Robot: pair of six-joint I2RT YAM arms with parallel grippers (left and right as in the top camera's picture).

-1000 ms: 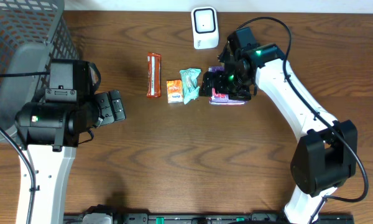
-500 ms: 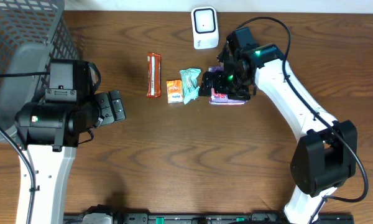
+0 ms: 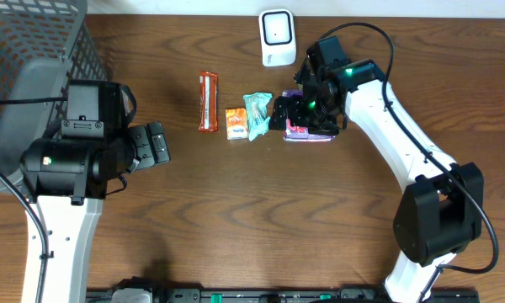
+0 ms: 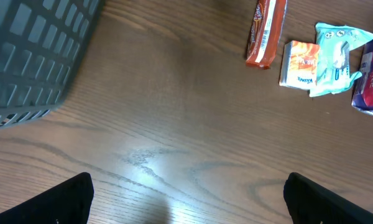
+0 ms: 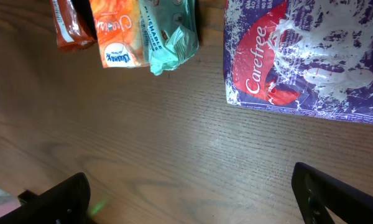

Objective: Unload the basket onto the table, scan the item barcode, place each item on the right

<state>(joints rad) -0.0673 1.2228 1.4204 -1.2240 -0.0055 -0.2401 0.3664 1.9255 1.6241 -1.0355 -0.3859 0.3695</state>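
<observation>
Overhead looks straight down on the whole counter (image 3: 261, 219); both wrist cameras face down, the right nearest, sharing the Carefree pack (image 5: 311, 56)

Grey lattice basket (image 3: 42, 25), perhaps plastic, brown wooden table (image 3: 261, 219)

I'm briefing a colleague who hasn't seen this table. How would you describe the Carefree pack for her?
On the wooden table, near the white scanner, four small items lie in a row. The Carefree pack is the rightmost, under the right gripper. Only it is purple with a red swoosh; the others are a teal packet, an orange packet and a red-orange bar.
</observation>
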